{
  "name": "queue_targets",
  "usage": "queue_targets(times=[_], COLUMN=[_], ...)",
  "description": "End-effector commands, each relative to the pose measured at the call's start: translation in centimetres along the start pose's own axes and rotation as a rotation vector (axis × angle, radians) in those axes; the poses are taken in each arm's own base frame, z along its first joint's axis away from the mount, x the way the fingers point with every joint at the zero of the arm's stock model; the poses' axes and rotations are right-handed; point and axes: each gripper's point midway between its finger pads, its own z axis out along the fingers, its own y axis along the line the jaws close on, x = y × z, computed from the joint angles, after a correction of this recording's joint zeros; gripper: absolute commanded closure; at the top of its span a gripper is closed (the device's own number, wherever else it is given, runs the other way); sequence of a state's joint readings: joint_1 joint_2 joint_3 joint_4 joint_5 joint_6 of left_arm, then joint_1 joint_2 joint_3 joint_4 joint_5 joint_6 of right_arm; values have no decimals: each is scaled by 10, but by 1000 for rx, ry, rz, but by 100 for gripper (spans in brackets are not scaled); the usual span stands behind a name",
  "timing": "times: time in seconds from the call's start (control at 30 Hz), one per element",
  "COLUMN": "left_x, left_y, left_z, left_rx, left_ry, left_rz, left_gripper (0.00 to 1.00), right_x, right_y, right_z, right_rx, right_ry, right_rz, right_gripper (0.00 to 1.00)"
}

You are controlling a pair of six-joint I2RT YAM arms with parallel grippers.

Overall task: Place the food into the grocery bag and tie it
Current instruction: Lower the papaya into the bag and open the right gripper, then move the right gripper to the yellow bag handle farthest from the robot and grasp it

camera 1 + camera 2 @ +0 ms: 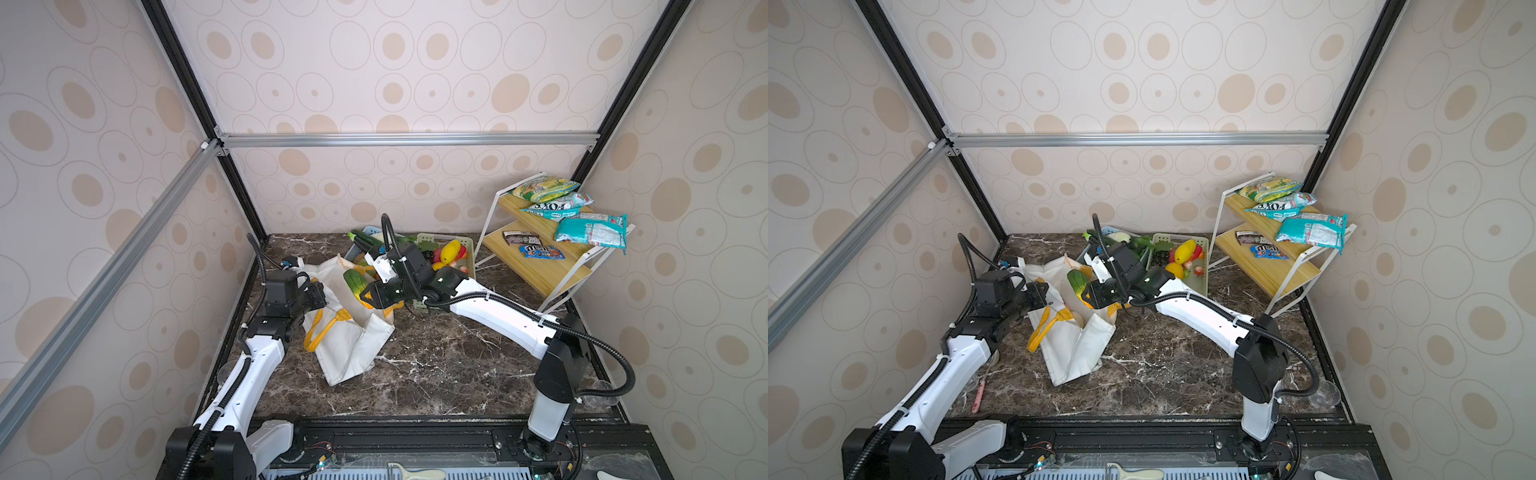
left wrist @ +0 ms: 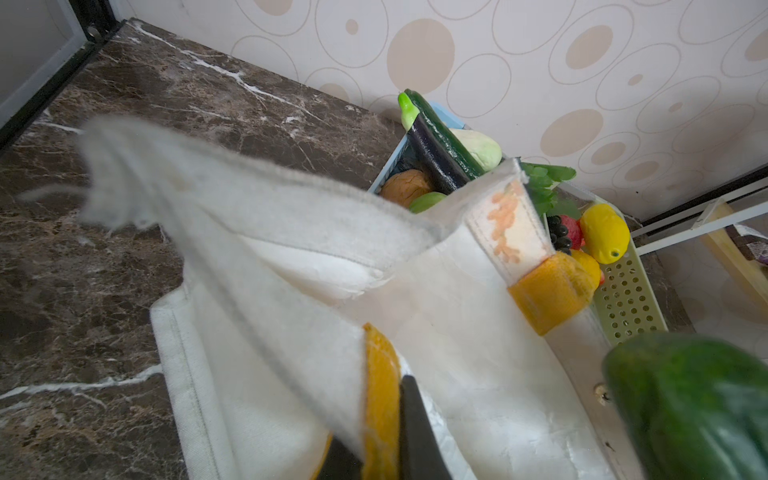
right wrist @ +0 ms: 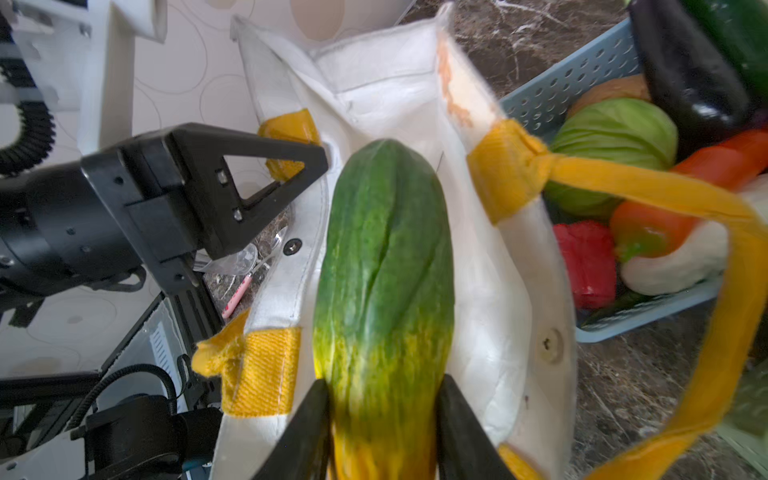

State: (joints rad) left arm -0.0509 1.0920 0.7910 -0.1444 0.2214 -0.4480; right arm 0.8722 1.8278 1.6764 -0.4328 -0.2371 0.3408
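The white grocery bag (image 1: pixel 353 345) stands open on the marble table, its yellow handles (image 1: pixel 318 332) hanging down its side. My left gripper (image 2: pixel 380 415) is shut on the bag's rim at a yellow handle tab, holding that side up. My right gripper (image 3: pixel 384 386) is shut on a long green-to-yellow toy fruit (image 3: pixel 386 249), which points into the bag's mouth (image 3: pixel 490 291). In both top views this fruit (image 1: pixel 355 280) (image 1: pixel 1077 280) hangs over the opening. More food, including a yellow fruit (image 1: pixel 451 251), lies in the pale green basket (image 1: pixel 1200 282).
A blue basket (image 3: pixel 561 95) of toy vegetables stands right behind the bag. A wooden two-step rack (image 1: pixel 548 266) with snack packets (image 1: pixel 590 228) fills the back right corner. A pink-handled tool (image 1: pixel 978 395) lies by the left arm. A clear cup (image 1: pixel 1325 395) sits at the right edge.
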Motion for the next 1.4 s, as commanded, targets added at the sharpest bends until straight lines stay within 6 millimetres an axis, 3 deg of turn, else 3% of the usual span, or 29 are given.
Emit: queue_targets(times=[0.0, 0.47, 0.7, 0.9, 1.0, 1.13, 1.23, 1.37], left_x=[-22, -23, -22, -22, -24, -23, -22, -22], left_y=[-9, -9, -9, -9, -9, -9, -8, -8], left_z=[-9, -10, -10, -10, -11, -11, -12, -11], left_rx=[33, 34, 32, 31, 30, 29, 27, 31], left_ry=[-78, -81, -80, -79, -82, -81, -81, -80], left_rz=[11, 11, 14, 15, 18, 22, 23, 20], left_gripper=[100, 100, 100, 100, 100, 100, 100, 100], right_x=[-7, 19, 29, 12, 0, -14, -13, 16], right_y=[9, -8, -13, -6, -2, -14, -44, -112], right_z=[6, 46, 57, 28, 3, -32, -56, -70], right_rx=[-24, 9, 26, 43, 65, 141, 216, 319], right_ry=[-9, 90, 143, 91, 43, -40, -75, -85], right_rz=[-52, -42, -29, -37, -50, -23, 111, 416], right_gripper=[61, 60, 49, 42, 41, 41, 41, 41])
